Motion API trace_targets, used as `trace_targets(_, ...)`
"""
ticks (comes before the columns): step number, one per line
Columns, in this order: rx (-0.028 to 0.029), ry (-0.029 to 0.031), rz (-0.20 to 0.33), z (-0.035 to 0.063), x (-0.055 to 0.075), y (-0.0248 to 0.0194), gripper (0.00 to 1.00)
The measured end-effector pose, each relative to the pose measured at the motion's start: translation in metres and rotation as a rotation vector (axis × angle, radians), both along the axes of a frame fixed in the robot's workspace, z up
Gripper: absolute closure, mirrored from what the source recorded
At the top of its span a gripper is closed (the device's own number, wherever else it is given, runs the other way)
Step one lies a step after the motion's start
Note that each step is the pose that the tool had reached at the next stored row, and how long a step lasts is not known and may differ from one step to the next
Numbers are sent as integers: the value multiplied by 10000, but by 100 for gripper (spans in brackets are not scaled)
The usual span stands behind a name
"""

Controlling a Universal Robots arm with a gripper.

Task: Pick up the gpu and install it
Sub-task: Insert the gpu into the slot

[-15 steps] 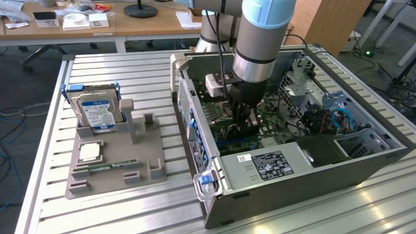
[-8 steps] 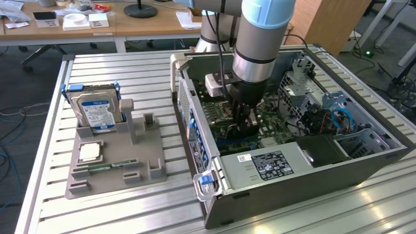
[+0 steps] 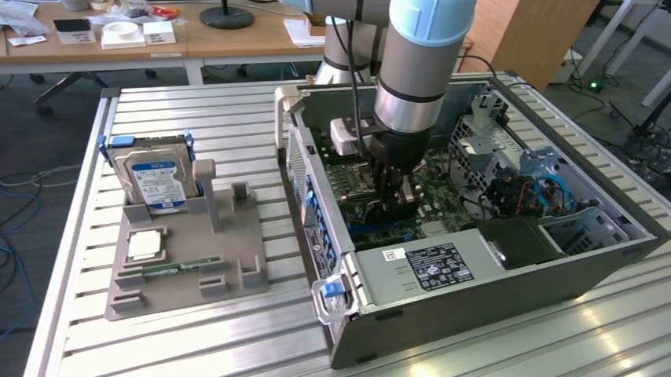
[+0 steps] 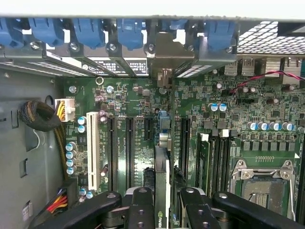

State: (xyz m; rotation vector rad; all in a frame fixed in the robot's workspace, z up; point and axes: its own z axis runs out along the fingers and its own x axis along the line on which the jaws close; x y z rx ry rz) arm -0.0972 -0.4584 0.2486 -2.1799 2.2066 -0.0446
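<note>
One arm reaches down into one open computer case (image 3: pixel 504 283) lying on the slatted worktop (image 3: pixel 210 338). Its pincer (image 4: pixel 162 210) is pinching the gpu (image 4: pixel 161 186) between its two black fingers (image 4: pixel 142 210), one on each flat face of the card.

In the wrist view the gpu is seen edge-on, a thin dark strip standing upright on the motherboard (image 4: pixel 228 109). Its long axis runs straight away from the pincer toward the rear wall of the case, where its silvery bracket (image 4: pixel 164 52) sits among the row of blue slot clips (image 4: pixel 90 31). The card stands in line with one of the long expansion slots, between two other dark slots (image 4: pixel 129 152) close on either side. One white slot (image 4: pixel 93 150) lies further out on one side; on the other side are memory slots (image 4: pixel 212 162) and one empty processor socket (image 4: pixel 264 183). A bundle of cables (image 4: pixel 40 119) curls well off beyond the white slot.

In the exterior view, well apart from the pincer toward the exterior view's left, a grey holder (image 3: pixel 194 259) carries one hard drive (image 3: pixel 155 179), one processor chip (image 3: pixel 144 245) and one slim green memory stick (image 3: pixel 173 268).
</note>
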Motion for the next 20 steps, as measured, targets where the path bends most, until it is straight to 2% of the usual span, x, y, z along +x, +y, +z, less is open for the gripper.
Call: trace_targets(20,4,-8,-100,-23,-6,0,74)
